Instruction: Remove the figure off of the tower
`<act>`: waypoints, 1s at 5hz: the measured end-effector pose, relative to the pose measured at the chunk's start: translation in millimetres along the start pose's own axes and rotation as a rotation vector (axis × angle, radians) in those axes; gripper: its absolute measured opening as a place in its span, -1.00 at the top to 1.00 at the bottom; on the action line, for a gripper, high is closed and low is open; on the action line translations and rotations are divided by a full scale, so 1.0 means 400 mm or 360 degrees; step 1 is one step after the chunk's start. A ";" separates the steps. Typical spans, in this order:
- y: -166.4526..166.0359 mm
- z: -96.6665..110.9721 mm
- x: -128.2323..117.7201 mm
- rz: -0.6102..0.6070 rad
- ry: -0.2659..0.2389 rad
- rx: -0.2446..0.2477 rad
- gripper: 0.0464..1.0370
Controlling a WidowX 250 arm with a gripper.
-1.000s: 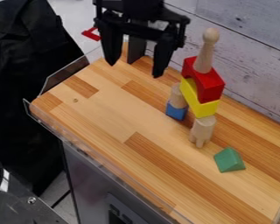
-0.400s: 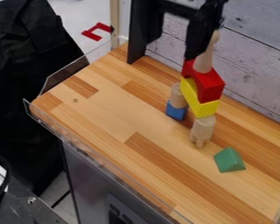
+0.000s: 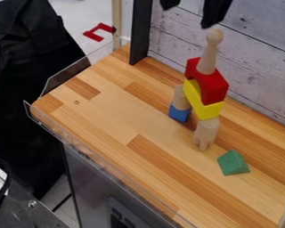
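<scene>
Your gripper [image 3: 186, 17]: released, fingers apart, at top edge | your figure [image 3: 208, 58]: upright on red block [image 3: 213, 89]

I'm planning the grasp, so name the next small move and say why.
Probably shift the open tool toward the view's right before lowering it: the figure stands upright on the red block, and one finger, rather than the gap, appears above its head.
</scene>
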State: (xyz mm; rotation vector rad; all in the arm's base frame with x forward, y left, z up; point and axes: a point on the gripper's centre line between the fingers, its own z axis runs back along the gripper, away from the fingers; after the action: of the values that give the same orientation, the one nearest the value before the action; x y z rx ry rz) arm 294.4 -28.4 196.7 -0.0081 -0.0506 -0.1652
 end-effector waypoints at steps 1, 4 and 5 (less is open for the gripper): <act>0.009 -0.022 0.042 -0.0072 0.0119 0.0013 -0.93; -0.014 -0.048 0.021 -0.0105 0.0294 -0.0096 -0.93; -0.024 -0.058 0.012 -0.0092 0.0322 -0.0134 -0.93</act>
State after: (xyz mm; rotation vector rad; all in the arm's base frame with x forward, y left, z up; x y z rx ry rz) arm 298.8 -38.8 173.6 -0.0742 0.1582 -0.2254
